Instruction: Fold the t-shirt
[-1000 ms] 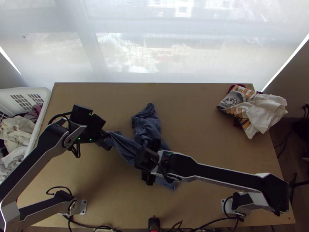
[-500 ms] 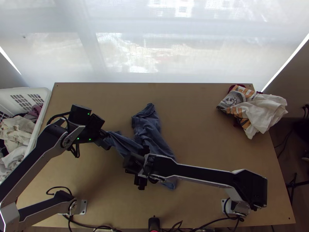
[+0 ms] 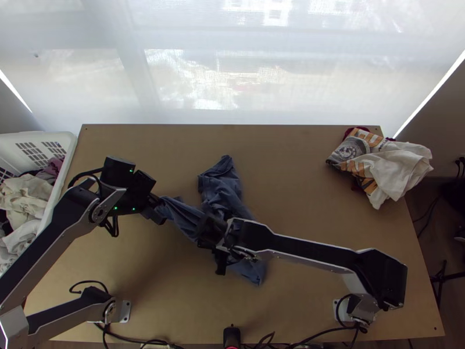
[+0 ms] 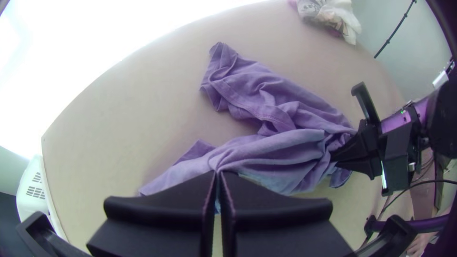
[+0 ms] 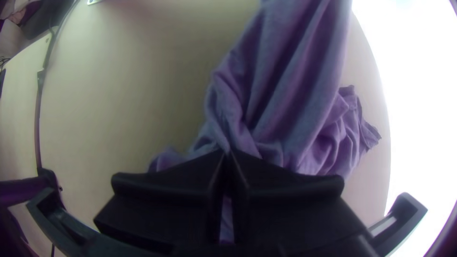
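We see one light wooden table (image 3: 302, 180) and, over it, two arms in silver-grey and black, the left (image 3: 55, 232) and the right (image 3: 308, 247). By the table's left edge we have one white plastic basket (image 3: 68, 139) of clothes (image 3: 22, 203), too jumbled for us to count. Our one blue fabric t-shirt (image 3: 224, 189) lies bunched and creased mid-table, a twisted length running between the two grippers. At the far right corner we find one white cloth with orange and grey print (image 3: 401, 166), touching one dark red cloth (image 3: 363, 128). Both the left gripper (image 3: 160, 214) and the right gripper (image 3: 218, 250) have their two fingers closed, pinching gathered t-shirt fabric.
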